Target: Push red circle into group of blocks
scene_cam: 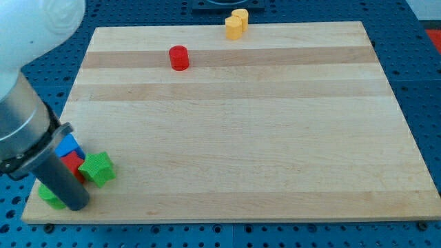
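Observation:
The red circle (179,58) is a small red cylinder standing alone on the wooden board (234,124) near the view's top, left of centre. The group of blocks sits at the board's bottom left corner: a blue block (68,146), a red block (73,164), a green star (97,169) and a green block (49,195). My rod comes down from the view's left and its tip (74,204) rests at the group, just below the red block and left of the green star. The rod hides part of the group.
A yellow block (236,25) lies at the board's top edge, right of the red circle. The arm's large white and grey body (27,83) fills the view's upper left. A blue perforated table surrounds the board.

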